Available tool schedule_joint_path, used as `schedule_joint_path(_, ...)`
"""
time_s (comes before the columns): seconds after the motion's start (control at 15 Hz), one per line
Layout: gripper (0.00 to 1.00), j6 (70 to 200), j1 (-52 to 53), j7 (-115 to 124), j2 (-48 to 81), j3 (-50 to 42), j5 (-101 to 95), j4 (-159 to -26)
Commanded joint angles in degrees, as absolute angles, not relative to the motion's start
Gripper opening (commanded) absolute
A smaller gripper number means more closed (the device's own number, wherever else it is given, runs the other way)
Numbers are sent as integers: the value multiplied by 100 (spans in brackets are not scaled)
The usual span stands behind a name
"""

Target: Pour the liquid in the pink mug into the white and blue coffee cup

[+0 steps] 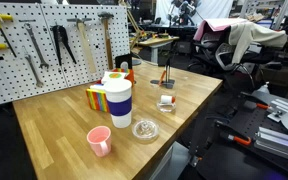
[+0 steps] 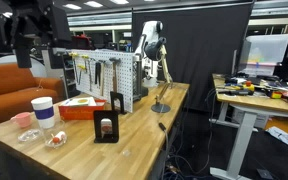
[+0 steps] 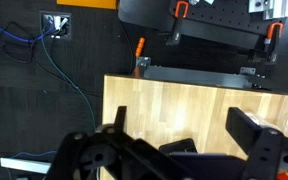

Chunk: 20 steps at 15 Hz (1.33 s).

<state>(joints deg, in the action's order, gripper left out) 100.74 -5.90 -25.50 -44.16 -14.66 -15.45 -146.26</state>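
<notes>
The end effector (image 3: 180, 128) is spread wide open with nothing between its fingers, and in the wrist view it looks down past the edge of the wooden table (image 3: 184, 100). In an exterior view the arm (image 2: 151, 38) is raised at the near left, close to the camera. The pink mug (image 2: 22, 119) stands upright well apart from it, near the white and blue coffee cup (image 2: 44, 110).
</notes>
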Motion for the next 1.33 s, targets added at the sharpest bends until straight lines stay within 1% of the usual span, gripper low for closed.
schedule_joint_path(0.0,100,10057,-557,-2532,-4418,-1487,-1559,-14614)
schedule_joint_path(0.27,100,10105,-278,-2588,-4434,-1348,-1380,-14619)
schedule_joint_path(0.73,100,10161,721,-2735,-4436,-690,-825,-14592)
schedule_joint_path(1.27,100,10107,680,-2474,-4378,-682,-792,-14636)
